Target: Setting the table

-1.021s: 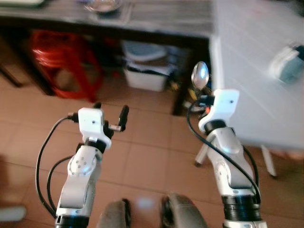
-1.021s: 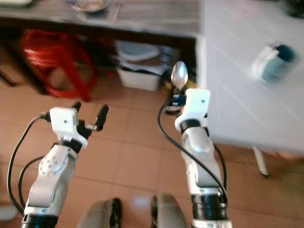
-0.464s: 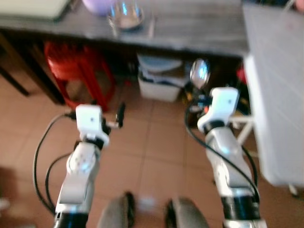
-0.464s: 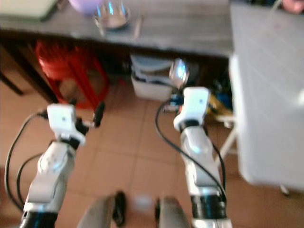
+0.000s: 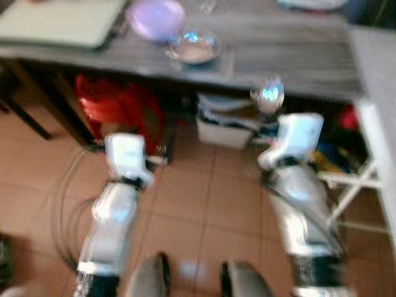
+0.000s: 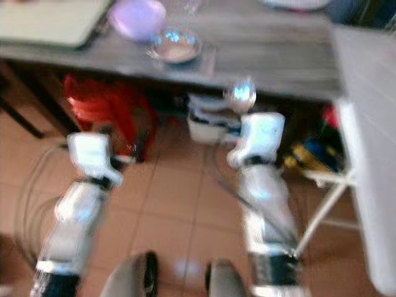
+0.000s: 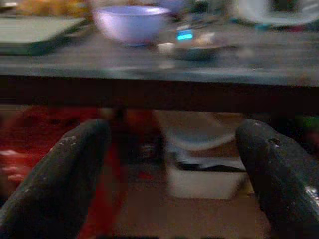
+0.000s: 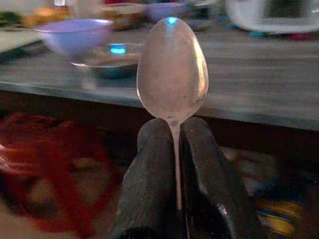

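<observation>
My right gripper (image 8: 174, 132) is shut on a metal spoon (image 8: 172, 69) that stands upright, bowl uppermost; the spoon (image 5: 268, 96) sits just short of the dark wooden table's near edge (image 5: 291, 68). On that table rest a shallow metal dish (image 5: 193, 44) and a purple bowl (image 5: 156, 17). My left gripper (image 7: 172, 149) is open with nothing between its fingers (image 7: 65, 169), held low in front of the table edge. The head views are blurred by motion.
A red plastic stool (image 5: 117, 108) and white bins (image 5: 226, 120) stand under the table. A green-white board (image 5: 59, 21) lies at the table's left end. A white table (image 5: 380, 93) and its legs are at the right. Tiled floor lies below.
The whole picture has shifted: the camera has moved towards the dark table and leftward, so the white table slid off to the right. The spoon stays gripped; the left gripper stays open.
</observation>
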### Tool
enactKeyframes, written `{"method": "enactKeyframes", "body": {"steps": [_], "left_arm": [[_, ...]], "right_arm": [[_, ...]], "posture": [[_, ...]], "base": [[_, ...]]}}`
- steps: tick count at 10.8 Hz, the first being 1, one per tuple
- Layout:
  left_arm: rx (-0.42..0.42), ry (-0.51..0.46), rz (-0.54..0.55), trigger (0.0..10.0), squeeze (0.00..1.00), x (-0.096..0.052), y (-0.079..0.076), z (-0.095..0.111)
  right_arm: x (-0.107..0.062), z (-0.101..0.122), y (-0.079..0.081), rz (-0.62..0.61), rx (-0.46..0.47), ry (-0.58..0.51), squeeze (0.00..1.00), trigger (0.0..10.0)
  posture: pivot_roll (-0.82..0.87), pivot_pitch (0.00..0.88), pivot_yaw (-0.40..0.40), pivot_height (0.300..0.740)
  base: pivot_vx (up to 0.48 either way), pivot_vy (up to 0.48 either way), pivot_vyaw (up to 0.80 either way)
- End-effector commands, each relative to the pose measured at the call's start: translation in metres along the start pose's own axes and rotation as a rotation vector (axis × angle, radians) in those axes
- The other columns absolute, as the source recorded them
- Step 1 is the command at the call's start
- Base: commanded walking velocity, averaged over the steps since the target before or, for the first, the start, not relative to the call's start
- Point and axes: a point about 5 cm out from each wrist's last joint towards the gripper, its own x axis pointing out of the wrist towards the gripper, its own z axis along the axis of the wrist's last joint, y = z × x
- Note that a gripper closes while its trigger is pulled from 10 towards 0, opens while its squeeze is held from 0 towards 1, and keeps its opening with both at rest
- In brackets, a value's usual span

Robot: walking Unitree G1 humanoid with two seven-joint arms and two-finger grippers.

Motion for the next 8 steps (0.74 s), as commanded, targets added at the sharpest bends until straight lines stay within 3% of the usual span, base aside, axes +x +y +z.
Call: {"method": "enactKeyframes", "body": {"steps": [1, 4, 6, 8], "left_arm": [[-0.009, -0.008, -0.022, 10.0, 0.00, 0.0014, -0.0087, 0.0003], [-0.002, -0.018, -0.039, 10.0, 0.00, -0.0005, -0.0121, 0.0008], [-0.007, -0.020, -0.050, 10.0, 0.00, -0.0030, -0.0125, 0.0006], [-0.004, -0.014, -0.047, 10.0, 0.00, -0.0055, -0.0117, -0.0006]], "right_arm": [[-0.0010, 0.0018, -0.0125, -0.038, -0.023, -0.013, 0.00, 10.0], [-0.0014, -0.0019, -0.0174, -0.083, -0.027, -0.004, 0.00, 10.0], [0.0001, -0.0009, -0.0190, -0.096, -0.033, -0.015, 0.00, 10.0], [0.0001, -0.0021, -0.0201, -0.113, -0.020, -0.009, 0.00, 10.0]], "posture": [[-0.05, 0.193, 0.007, 0.740], [-0.05, 0.183, 0.011, 0.740], [-0.05, 0.180, 0.012, 0.740], [-0.05, 0.181, 0.013, 0.740]], "base": [[0.480, 0.000, 0.00], [0.451, 0.000, 0.00], [0.356, -0.289, 0.00], [0.302, -0.131, -0.71]]}}
